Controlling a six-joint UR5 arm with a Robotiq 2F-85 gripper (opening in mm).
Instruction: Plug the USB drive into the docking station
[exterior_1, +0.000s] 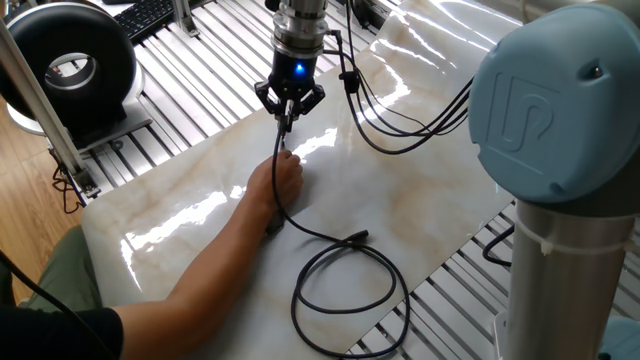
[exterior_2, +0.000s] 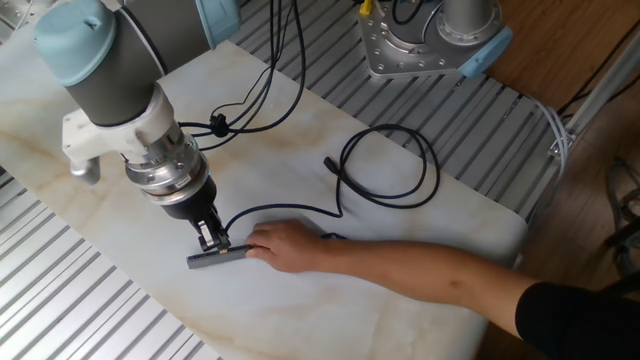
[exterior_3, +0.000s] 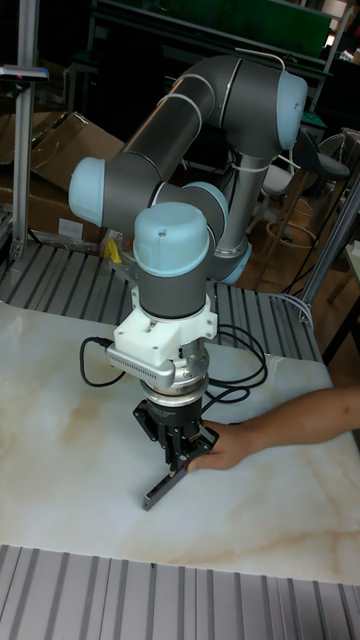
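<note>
Here, in one fixed view, the gripper (exterior_1: 288, 122) is pointing straight down with its fingers drawn narrow around the USB drive (exterior_1: 286, 128), whose long black cable (exterior_1: 345, 275) is trailing toward the camera into a loop; a person's hand (exterior_1: 277, 183) is lying on the marble table (exterior_1: 420, 190) just below it, hiding the docking station. In the other fixed view, the docking station (exterior_2: 216, 256) is showing as a slim grey bar standing on its long edge, its long axis running from lower left up toward the hand (exterior_2: 283, 246) that is steadying its right end, while the gripper (exterior_2: 212, 238) is holding the drive at the bar's upper edge; whether the metal tip is already entering a port is probably too small to tell. In the tall fixed view, the bar (exterior_3: 165, 485) is angling from lower left to the hand (exterior_3: 222, 449). The risk is a misaligned tip jamming against the housing, or the bar sliding if the hand is loosening.
</note>
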